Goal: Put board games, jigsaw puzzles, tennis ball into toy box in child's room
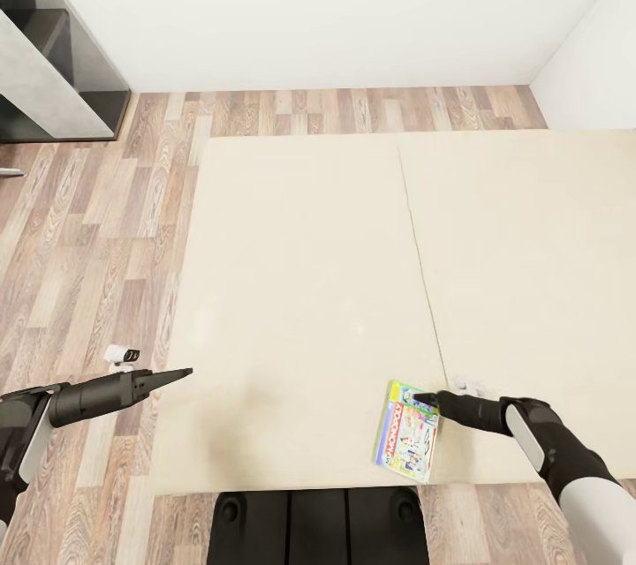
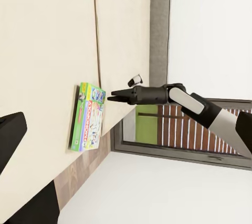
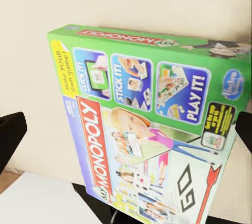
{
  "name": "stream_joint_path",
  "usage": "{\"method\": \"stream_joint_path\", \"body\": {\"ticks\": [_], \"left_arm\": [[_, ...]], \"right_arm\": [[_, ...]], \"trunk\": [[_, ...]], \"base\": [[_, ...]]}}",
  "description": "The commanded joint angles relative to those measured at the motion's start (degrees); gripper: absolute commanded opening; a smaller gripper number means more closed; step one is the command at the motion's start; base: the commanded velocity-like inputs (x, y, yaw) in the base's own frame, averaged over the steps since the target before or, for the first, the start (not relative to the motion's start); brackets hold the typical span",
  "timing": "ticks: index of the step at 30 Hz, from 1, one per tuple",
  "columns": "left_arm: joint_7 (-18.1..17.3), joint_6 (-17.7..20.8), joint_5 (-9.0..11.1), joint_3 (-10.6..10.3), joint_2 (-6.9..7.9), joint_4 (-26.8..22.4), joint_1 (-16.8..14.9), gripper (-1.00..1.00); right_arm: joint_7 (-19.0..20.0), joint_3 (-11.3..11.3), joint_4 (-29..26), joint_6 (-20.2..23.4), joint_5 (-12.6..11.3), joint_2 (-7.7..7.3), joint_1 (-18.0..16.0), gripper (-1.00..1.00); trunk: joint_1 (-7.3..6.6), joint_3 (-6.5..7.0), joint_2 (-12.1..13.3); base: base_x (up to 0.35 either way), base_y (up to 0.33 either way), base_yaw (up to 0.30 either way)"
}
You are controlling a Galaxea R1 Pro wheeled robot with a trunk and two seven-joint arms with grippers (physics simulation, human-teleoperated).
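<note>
Head view: the right gripper [image 1: 422, 397] reaches in low over the bed [image 1: 300, 282], its tip at the far edge of the board game [image 1: 406, 431]. Whether the tip touches the box cannot be told. The fingers appear drawn to a narrow point, yet they are apart. The game lies flat near the bed's near edge, near its middle, just left of the seam [image 1: 422, 282] that divides the mattress.

The left gripper [image 1: 177, 375] hangs by the bed's left edge near the near corner, over the wood floor [image 1: 97, 238]. Its fingers are wide apart, and it holds nothing. A grey shelf unit [image 1: 53, 62] stands against the white wall beyond the floor.

Left wrist view: the right gripper [image 2: 113, 98] ends at the game [image 2: 88, 116], fingers apart, beside the bed's edge. A grey-framed window [image 2: 178, 129] lies behind the arm.

Right wrist view: the game [image 3: 152, 129] is a thin rectangular box with a green border. It carries a red MONOPOLY banner, three blue picture panels, white "PLAY IT!" lettering and cartoon figures. Dark fingertips [image 3: 10, 137] show at either side of the box, apart from each other.
</note>
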Motion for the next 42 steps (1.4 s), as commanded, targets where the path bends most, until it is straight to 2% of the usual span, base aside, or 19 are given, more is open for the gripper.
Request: {"method": "stream_joint_path", "body": {"ticks": [1,17,42], "left_arm": [[-0.2,0.6,0.0,0.0,0.03,0.0,0.0,1.00],[-0.2,0.6,0.0,0.0,0.08,0.0,0.0,1.00],[-0.2,0.7,0.4,0.1,0.18,0.0,0.0,1.00]], "right_arm": [[0.1,-0.1,0.2,0.0,-0.2,-0.05,0.0,1.00],[0.1,-0.1,2.1,-2.0,-0.2,-0.97,0.0,1.00],[-0.2,0.3,2.2,-2.3,-0.2,-0.44,0.0,1.00]], "trunk": [[0.03,-0.06,-0.1],[0.03,-0.06,-0.1],[0.03,-0.06,-0.1]], "base": [[0.000,0.000,0.000],[0.000,0.000,0.000],[0.000,0.000,0.000]]}}
